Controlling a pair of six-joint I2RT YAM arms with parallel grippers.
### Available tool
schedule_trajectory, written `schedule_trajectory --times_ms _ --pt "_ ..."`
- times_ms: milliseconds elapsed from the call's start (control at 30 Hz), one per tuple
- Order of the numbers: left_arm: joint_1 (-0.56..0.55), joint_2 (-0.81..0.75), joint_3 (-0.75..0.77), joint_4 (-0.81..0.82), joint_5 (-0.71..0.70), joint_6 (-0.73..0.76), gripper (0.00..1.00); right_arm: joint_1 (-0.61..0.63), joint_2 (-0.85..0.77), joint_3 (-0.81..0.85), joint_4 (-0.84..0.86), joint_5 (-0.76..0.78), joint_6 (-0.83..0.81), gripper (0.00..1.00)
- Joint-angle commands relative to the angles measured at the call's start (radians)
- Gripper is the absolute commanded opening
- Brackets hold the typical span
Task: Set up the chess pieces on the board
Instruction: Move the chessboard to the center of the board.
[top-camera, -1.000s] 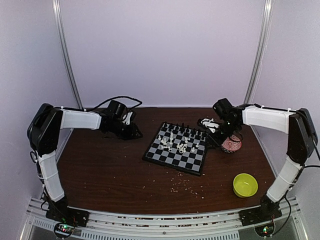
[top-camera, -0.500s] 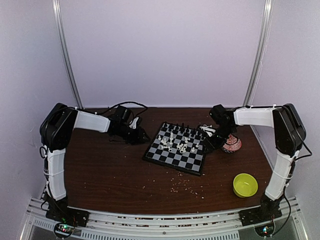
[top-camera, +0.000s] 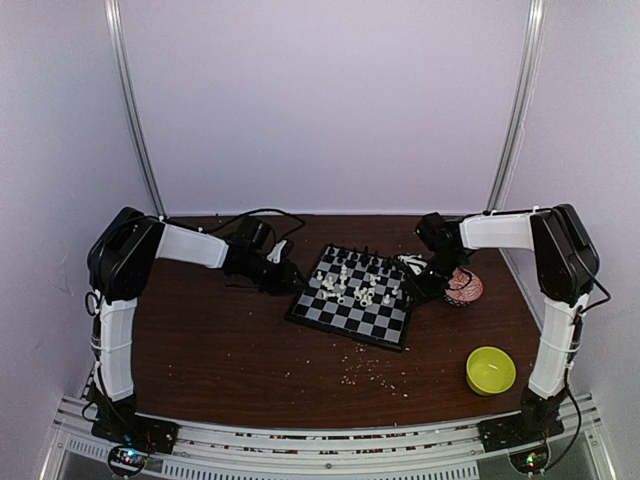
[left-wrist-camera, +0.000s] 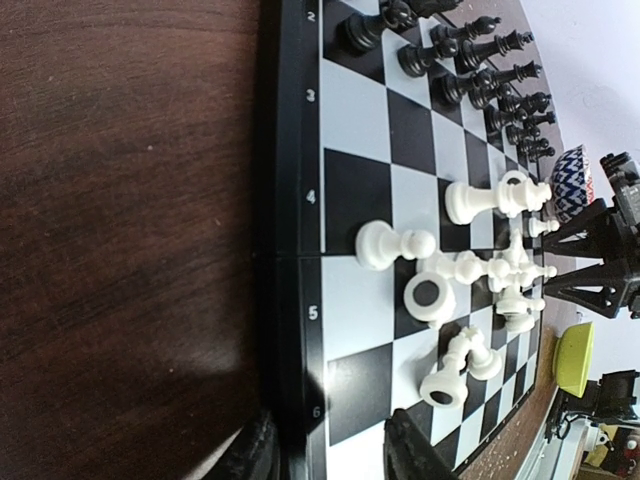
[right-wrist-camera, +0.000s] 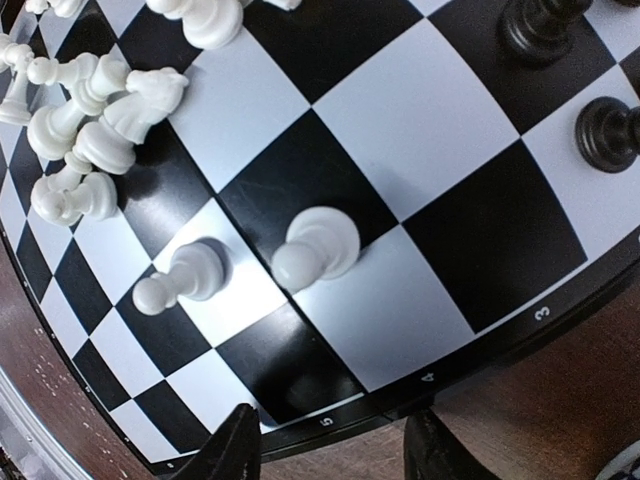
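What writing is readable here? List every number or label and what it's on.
"2", on the board's black rim.
"3", same rim.
"4", same rim.
"5", same rim.
"6", same rim.
The right wrist view shows "3", "4", "5" on the rim nearest it.
Nothing else is legible.

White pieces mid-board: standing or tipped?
Several tipped: white pieces lie jumbled across each other on the board, two showing round bases.
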Motion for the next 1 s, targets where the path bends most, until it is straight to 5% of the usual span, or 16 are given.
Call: schedule_trajectory --times_ms 0,500,967 --pt "-0.020 0.007 0.019 0.013 0.050 0.020 0.36 -0.005 0.036 0.029 -0.018 -0.032 0.006 0.47" --pt "-0.078 -0.056 -0.066 -0.006 0.053 0.029 0.32 0.024 0.095 0.084 -0.045 -0.087 -0.026 0.47" --pt "-0.126 -0.260 -0.315 -0.006 -0.030 0.033 0.31 0.116 0.077 0.069 -0.048 -0.112 -0.046 0.46"
